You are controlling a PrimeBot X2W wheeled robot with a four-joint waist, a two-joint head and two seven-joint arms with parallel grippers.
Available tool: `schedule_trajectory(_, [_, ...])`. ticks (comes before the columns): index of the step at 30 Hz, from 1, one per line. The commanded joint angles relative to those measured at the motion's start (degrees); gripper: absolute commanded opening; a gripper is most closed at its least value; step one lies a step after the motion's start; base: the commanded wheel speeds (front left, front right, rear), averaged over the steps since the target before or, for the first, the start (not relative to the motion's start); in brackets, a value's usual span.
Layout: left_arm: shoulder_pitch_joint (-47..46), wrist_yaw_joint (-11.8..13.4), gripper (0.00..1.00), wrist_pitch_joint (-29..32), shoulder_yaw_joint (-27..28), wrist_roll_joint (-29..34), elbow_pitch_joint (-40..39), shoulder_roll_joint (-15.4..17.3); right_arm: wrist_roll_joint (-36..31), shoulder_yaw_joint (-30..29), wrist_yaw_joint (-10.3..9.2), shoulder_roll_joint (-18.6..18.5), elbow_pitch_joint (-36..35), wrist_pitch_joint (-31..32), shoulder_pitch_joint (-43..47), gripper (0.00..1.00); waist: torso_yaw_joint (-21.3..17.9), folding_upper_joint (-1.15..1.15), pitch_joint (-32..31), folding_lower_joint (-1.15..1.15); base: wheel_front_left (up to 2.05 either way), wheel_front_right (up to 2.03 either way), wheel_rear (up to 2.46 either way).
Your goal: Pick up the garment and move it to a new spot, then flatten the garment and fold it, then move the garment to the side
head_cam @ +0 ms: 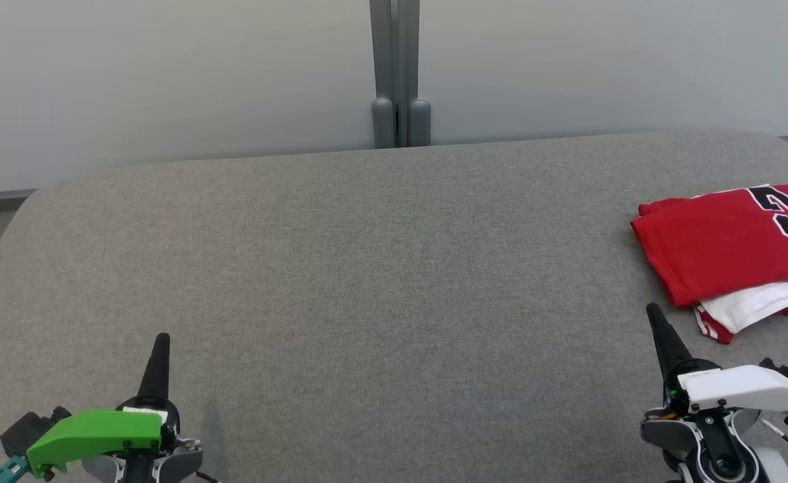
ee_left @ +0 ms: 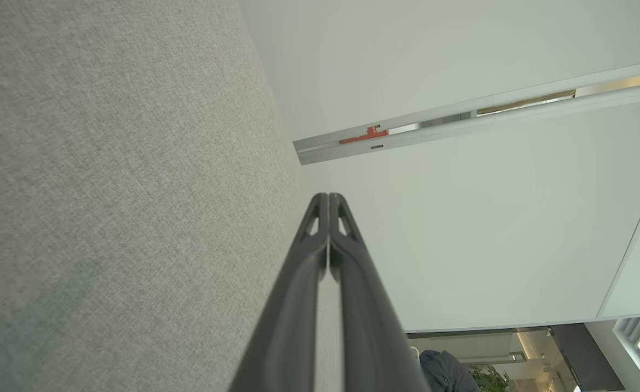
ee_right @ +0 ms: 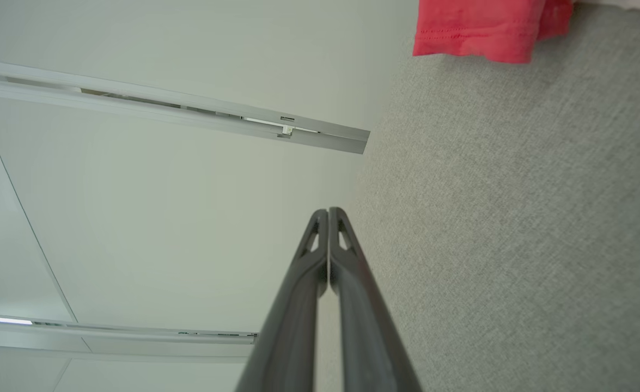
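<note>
**While both claws sit shut, the folded red jersey (head_cam: pixel 715 241) lies just past the right claw (head_cam: pixel 654 310), far from the left claw (head_cam: pixel 161 337)**

Although the right claw is the nearer of the two, its tip does not touch the jersey. The folded garment lies a little ahead of that tip and off to its right, on the grey fabric surface (head_cam: pixel 367 268). A black-and-white number 23 shows on the jersey's top face. A white layer (head_cam: pixel 762 302) pokes out from under the edge closest to the claw. In the right wrist view the two dark fingers (ee_right: pixel 303 305) press together along their length, with nothing between them. A red hem of the jersey (ee_right: pixel 477 27) shows beyond the tips, to their right.

The left claw is likewise closed on nothing, its fingers (ee_left: pixel 298 305) meeting at the tips in its wrist view. Bare grey fabric stretches ahead of it and across to the right claw. Beyond both tips, past the surface's far edge, a grey post (head_cam: pixel 399 67) stands against a pale wall (head_cam: pixel 165 80).
</note>
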Motion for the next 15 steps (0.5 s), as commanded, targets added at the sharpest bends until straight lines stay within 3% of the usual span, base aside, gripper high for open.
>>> schedule_trajectory(1, [-1.3, -0.5, 0.00, 0.3, 0.5, -1.4, -0.5, 0.2, 1.5, -0.3, -0.04, -0.2, -0.6, 0.4, -1.1, 0.00, 0.0, 0.00, 0.1, 0.00, 0.00, 0.00, 0.00])
schedule_trajectory(15, [-2.0, -1.4, 0.00, 1.9, 1.7, -6.6, -1.1, 0.2, 7.3, -1.2, -0.04, -0.3, -1.0, 2.0, -1.6, 0.00, -0.1, 0.00, 0.7, 0.00, 0.00, 0.00, 0.00])
